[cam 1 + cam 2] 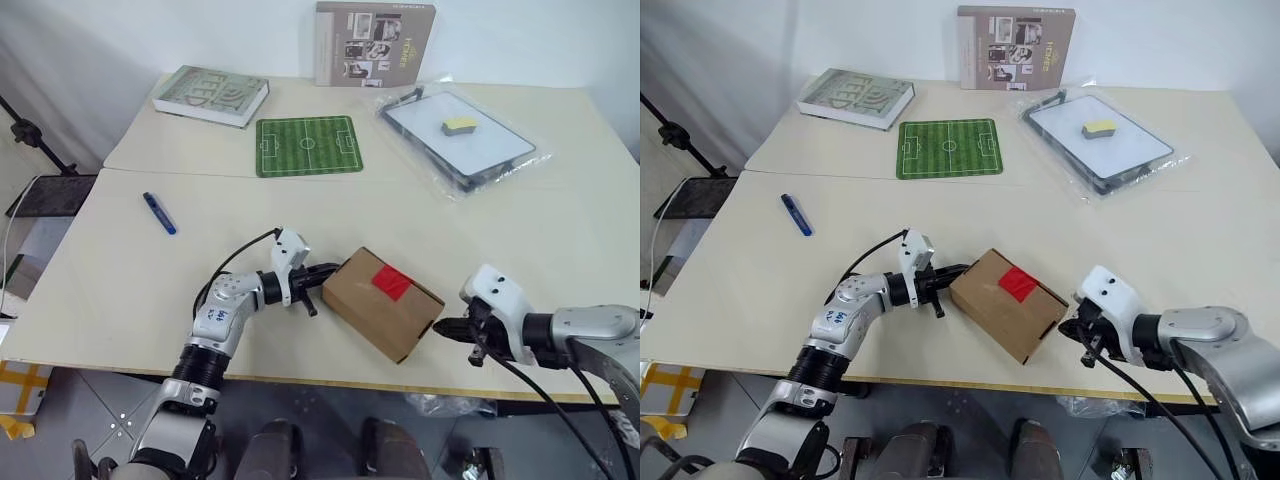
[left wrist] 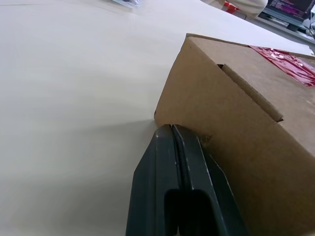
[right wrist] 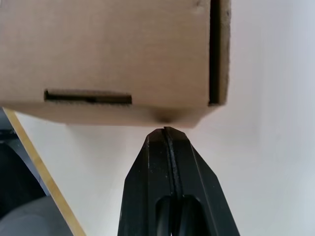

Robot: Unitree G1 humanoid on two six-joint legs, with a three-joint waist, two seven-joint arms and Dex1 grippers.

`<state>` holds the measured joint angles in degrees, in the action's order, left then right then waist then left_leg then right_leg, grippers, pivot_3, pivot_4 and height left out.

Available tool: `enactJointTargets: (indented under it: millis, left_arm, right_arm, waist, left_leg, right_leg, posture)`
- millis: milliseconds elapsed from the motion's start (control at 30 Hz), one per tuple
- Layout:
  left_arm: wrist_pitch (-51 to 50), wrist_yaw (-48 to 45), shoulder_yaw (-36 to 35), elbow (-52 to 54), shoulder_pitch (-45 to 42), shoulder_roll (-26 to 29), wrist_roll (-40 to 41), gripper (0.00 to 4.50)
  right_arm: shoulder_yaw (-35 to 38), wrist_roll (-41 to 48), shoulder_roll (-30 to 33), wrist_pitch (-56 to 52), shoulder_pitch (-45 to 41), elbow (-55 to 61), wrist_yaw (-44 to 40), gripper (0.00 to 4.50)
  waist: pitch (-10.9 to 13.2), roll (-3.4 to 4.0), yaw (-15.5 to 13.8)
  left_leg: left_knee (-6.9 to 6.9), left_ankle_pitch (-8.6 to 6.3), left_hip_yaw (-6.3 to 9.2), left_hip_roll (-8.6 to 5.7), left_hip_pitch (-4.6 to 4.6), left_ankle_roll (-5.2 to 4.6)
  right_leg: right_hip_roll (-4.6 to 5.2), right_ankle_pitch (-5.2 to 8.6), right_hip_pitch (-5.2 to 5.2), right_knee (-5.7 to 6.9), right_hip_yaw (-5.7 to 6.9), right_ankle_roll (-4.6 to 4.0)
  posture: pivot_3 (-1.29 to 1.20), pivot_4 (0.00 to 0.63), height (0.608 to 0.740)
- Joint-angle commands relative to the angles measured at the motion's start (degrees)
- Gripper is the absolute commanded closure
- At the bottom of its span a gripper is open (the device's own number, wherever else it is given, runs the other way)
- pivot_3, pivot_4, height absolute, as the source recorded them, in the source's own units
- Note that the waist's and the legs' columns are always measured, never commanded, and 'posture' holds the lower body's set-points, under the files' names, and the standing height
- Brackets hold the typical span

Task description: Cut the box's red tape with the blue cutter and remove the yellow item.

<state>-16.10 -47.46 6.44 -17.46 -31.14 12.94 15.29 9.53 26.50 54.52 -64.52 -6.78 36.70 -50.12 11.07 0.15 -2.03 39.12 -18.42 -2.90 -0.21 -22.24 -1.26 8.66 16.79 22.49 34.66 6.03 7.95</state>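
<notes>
The brown cardboard box lies near the table's front edge, turned at an angle, with the red tape on its top face. My left gripper is shut and empty, its tips pressed against the box's left end. My right gripper is also shut and empty, its tips just short of the box's right end. The blue cutter lies by itself on the table, far to the left. The yellow item is not in view.
A green soccer-field mat, a book and an upright grey carton stand at the back. At the back right, a whiteboard in a plastic bag carries a yellow sponge. The table's front edge runs close under the box.
</notes>
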Motion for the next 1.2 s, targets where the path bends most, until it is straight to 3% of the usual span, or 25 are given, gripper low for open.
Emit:
enactJointTargets:
  millis: [33, 167, 267, 433, 633, 667, 700, 800, 1000, 1100, 1200]
  left_arm:
    - [0.6, 0.7, -2.4, 1.8, -0.5, 1.9, 0.3, 4.48]
    - [-0.9, 2.7, -4.1, 2.9, -1.1, 4.7, -0.3, 4.48]
    - [-1.2, 5.9, -7.1, 6.3, 0.0, 7.4, -0.4, 3.91]
    - [-5.2, 13.7, -14.0, 14.8, 5.0, 10.9, 0.4, 2.35]
    - [-9.0, 25.1, -18.7, 23.4, 7.5, 9.4, -0.6, 0.38]
    - [-9.2, 27.0, -19.1, 24.1, 7.3, 8.8, -0.8, 0.04]
    - [-9.0, 28.4, -19.1, 24.6, 7.1, 8.3, -1.2, 0.01]
    - [-8.9, 33.8, -19.3, 25.1, 5.6, 6.1, -2.6, 0.01]
    - [-6.1, 54.9, -23.2, 20.4, -0.8, 0.2, -10.6, 0.01]
    - [-11.3, 64.4, -27.5, 15.6, -5.0, -3.1, -10.6, 0.01]
    - [-11.4, 67.8, -30.0, 9.4, -7.6, -3.5, -10.0, 0.01]
  right_arm:
    - [3.1, -0.3, 2.2, 4.5, 1.9, -2.5, -1.1, 4.50]
    - [4.7, -2.8, 4.9, 11.2, 3.6, -7.7, -1.8, 4.50]
    - [6.8, -3.6, 4.6, 14.8, -1.5, -13.2, 0.3, 3.92]
    - [5.7, -1.4, 1.3, 17.4, -13.7, -18.8, 2.0, 2.21]
    - [-0.2, 0.9, -5.0, 19.0, -22.1, -22.0, 0.5, 0.02]
    - [-1.2, 1.0, -6.3, 20.2, -23.2, -23.0, -0.2, 0.00]
    - [-1.9, 1.1, -7.3, 20.9, -24.1, -23.9, -0.7, 0.00]
    - [-4.4, -0.5, -9.5, 24.8, -26.3, -26.7, -1.5, 0.00]
    - [-6.6, -1.8, -13.2, 28.0, -29.8, -29.9, -0.7, 0.00]
    - [-7.1, -2.2, -13.5, 28.4, -30.1, -30.3, -0.7, 0.00]
    - [-7.1, -2.4, -13.7, 28.4, -30.1, -30.2, -0.8, 0.00]
  waist:
    - [0.0, -0.02, 0.0]
    - [0.0, -0.05, 0.5]
    - [0.0, -0.07, 0.7]
    - [0.1, -0.11, 1.3]
    - [0.1, -0.20, 0.5]
    - [0.1, -0.22, 0.4]
    - [0.1, -0.23, 0.4]
    - [0.1, -0.24, 0.4]
    - [0.2, -0.28, 0.5]
    - [0.2, -0.30, 0.5]
    - [0.2, -0.31, 0.6]
  left_leg:
    - [0.00, 0.00, 0.00, 0.00, 0.00, 0.00]
    - [0.00, 0.00, -0.01, 0.00, 0.00, 0.00]
    - [0.00, 0.01, -0.03, 0.02, 0.02, -0.01]
    - [0.00, 0.03, -0.07, 0.25, 0.04, 0.00]
    - [-0.01, 0.03, 0.00, 0.25, -0.02, 0.00]
    - [0.03, 0.03, 0.01, 0.23, -0.06, 0.00]
    - [0.03, 0.03, 0.03, 0.21, -0.07, 0.00]
    - [0.03, 0.03, 0.04, 0.16, -0.09, -0.01]
    - [0.03, 0.03, 0.00, 0.02, -0.08, -0.01]
    - [0.03, 0.03, 0.00, 0.02, -0.08, -0.01]
    - [0.03, 0.03, -0.01, -0.01, -0.09, -0.01]
  right_leg:
    - [0.00, 0.00, 0.00, 0.00, 0.00, 0.00]
    - [-0.03, 0.00, 0.01, 0.02, 0.00, 0.00]
    - [-0.03, 0.00, 0.01, 0.05, -0.02, -0.01]
    - [-0.07, -0.03, 0.07, 0.07, -0.06, -0.04]
    - [0.00, -0.06, 0.04, 0.02, -0.02, 0.02]
    - [0.02, -0.08, 0.04, -0.01, -0.03, 0.05]
    - [0.03, -0.10, 0.04, -0.03, -0.03, 0.09]
    - [0.03, -0.12, 0.04, -0.04, -0.02, 0.11]
    - [-0.01, -0.13, 0.06, -0.02, -0.01, 0.11]
    - [0.01, -0.13, 0.06, -0.01, -0.01, 0.12]
    - [-0.01, -0.13, 0.08, 0.00, 0.00, 0.12]
  posture:
    - [0.00, 0.150, 0.740]
    - [0.00, 0.150, 0.740]
    - [0.00, 0.150, 0.740]
    - [0.00, 0.150, 0.740]
    - [0.00, 0.150, 0.740]
    - [0.00, 0.150, 0.740]
    - [0.00, 0.150, 0.740]
    - [0.00, 0.150, 0.740]
    - [0.00, 0.150, 0.740]
    - [0.00, 0.150, 0.740]
    - [0.00, 0.150, 0.740]
